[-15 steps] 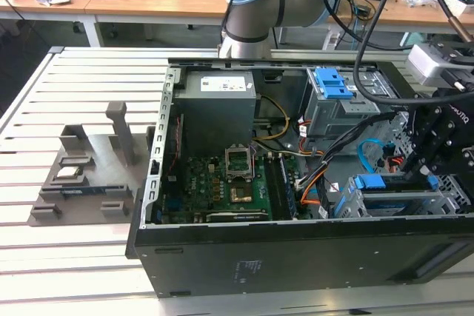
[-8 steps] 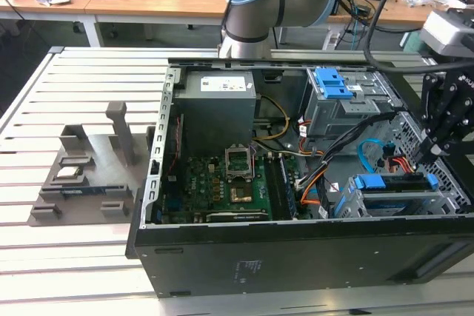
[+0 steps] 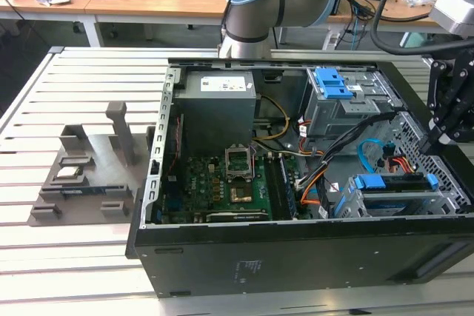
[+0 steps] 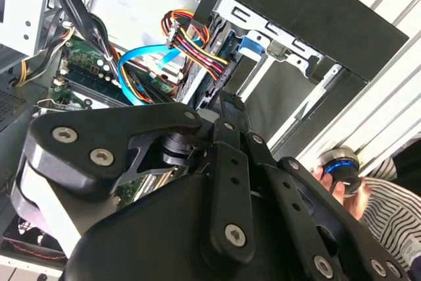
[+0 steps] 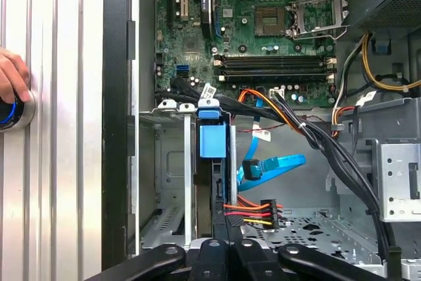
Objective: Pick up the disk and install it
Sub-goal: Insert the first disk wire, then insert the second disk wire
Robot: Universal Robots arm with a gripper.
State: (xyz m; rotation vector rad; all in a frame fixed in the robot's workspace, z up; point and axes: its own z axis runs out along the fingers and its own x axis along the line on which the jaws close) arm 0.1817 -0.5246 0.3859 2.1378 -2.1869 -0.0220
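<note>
We see the disk (image 5: 214,139) standing on edge in the drive cage (image 5: 172,182) of the open computer case (image 3: 296,257) on the slatted bench (image 3: 44,257) — our pincer (image 5: 222,245) just beside its end, clenched shut. A person's hand (image 5: 12,77) rests on a round knob (image 5: 14,111).

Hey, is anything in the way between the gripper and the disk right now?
Nothing visible is. In the first wrist view the gripper is right at the disk, which stands edge-on in the drive cage. The power cable and blue data cable lie beside the disk, not across it.
</note>
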